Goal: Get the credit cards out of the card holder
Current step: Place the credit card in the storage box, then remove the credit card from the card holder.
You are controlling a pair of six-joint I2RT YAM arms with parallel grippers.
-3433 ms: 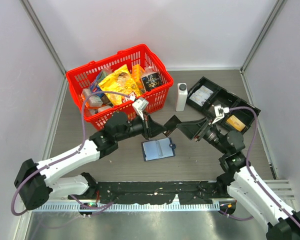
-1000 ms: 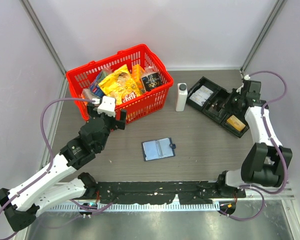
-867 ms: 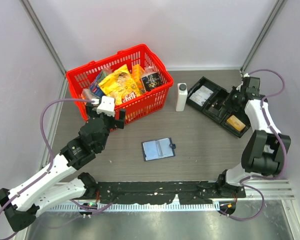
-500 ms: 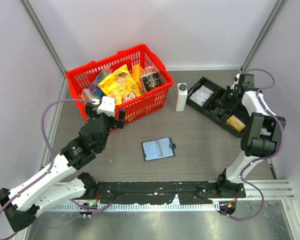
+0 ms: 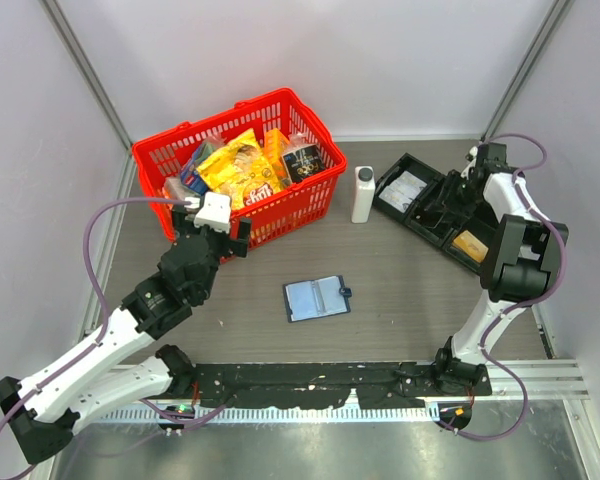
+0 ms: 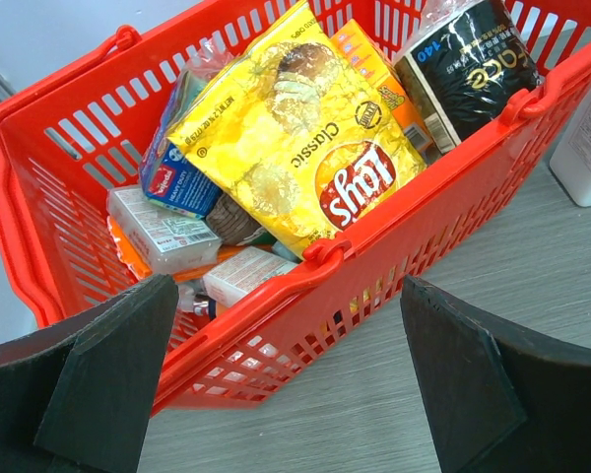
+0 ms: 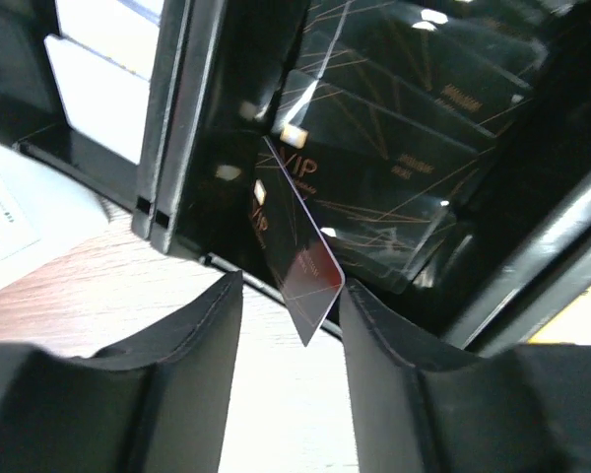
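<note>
Right claw [image 7: 288, 288] hangs over the black tray [image 5: 428, 170] by the far right corner of the table. Its fingers stand a little apart, with the lower corner of a dark card [image 7: 294, 232] marked VIP between them. The card shows its face and seems to touch one finger only, so I cannot tell whether the pads actually clamp it. Beneath it a compartment holds more dark cards [image 7: 404, 148], and an orange-gold card [image 5: 469, 245] lies in a neighbouring one. From this claw the card holder [image 5: 317, 298] lies well apart, toward the near edge and to the left. It is open and flat at mid-table, with its long axis roughly along the near edge and its snap tab on the right. Left claw [image 6: 286, 286], wide open beside the red basket [image 6: 404, 207], looks the nearer of the two.
</note>
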